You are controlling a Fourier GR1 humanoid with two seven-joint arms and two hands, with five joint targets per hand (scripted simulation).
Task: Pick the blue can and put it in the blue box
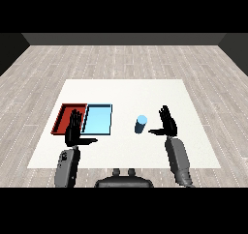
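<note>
Red tray (63, 118) at far left of white desk (126, 90), light blue tray (98, 119) touching its right side. Left hand (73, 131) over the trays' near edge, fingers straight, thumb out, holding nothing. Blue can (141, 124) upright on desk, right of the trays. Right hand (167, 123) just beside can, spread wide, not touching.

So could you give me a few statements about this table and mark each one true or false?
1. The blue can stands upright on the white table. True.
2. The right hand is curled round the can. False: its fingers are straight, beside the can, not holding it.
3. The red tray lies left of the light blue tray. True.
4. The can is already in the light blue tray. False: it stands on the table, right of that tray.
5. The left hand is open. True.
</note>
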